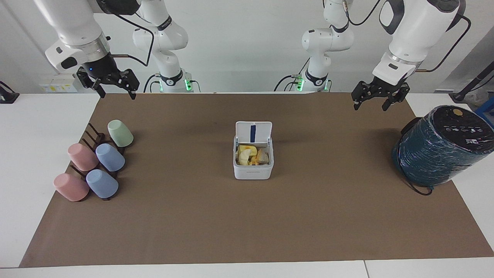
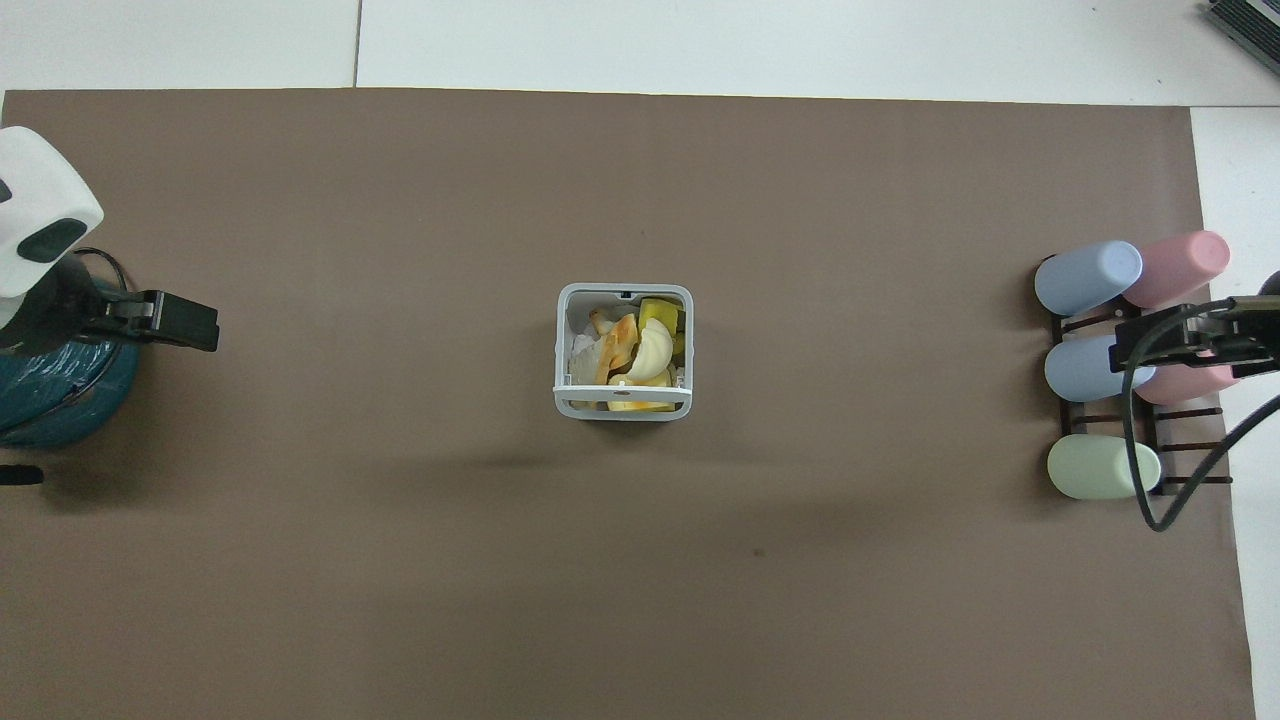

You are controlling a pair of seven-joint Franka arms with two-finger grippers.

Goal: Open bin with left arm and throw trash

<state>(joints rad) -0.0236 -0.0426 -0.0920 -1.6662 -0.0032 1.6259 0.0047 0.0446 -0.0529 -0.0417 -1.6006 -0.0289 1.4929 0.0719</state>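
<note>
bin: white square box [image 1: 252, 170] [image 2: 623, 351] at the middle of the brown mat [image 1: 247, 216], about halfway between the two arm ends of the worktop [image 1: 38, 127]. Footprint roughly square, no clear long axis.
lid: up, standing near vertical [image 1: 253, 132], hinged on the bin edge nearer the robots; inner face turned away from the robots, with a dark blue strip down its middle.
bin front: wall away from the robots carries a small line of print, too small to read.
trash: pale yellow and orange scraps [image 1: 251, 155] [image 2: 632, 355] piled inside the bin, filling most of the opening. Pieces overlap, so single shapes are hard to separate.
left gripper: raised [image 1: 377, 101] [image 2: 175, 322] over the mat corner nearest the left arm's base, near the teal cylinder; fingers apart, nothing between them.
right gripper: raised [image 1: 112, 88] [image 2: 1180, 335] at the right arm's end, fingers apart, nothing held. In the overhead view it covers part of the cup rack.
teal cylinder: large, dark teal, wrapped [image 1: 440, 148] [image 2: 50, 395], at the left arm's end, tilted; dark top with small white markings and an orange dot, not readable.
cups: five pastel cups on a dark rack [image 1: 94, 164] [image 2: 1120, 370] at the right arm's end: two pink, two blue, one green, standing upside down.
</note>
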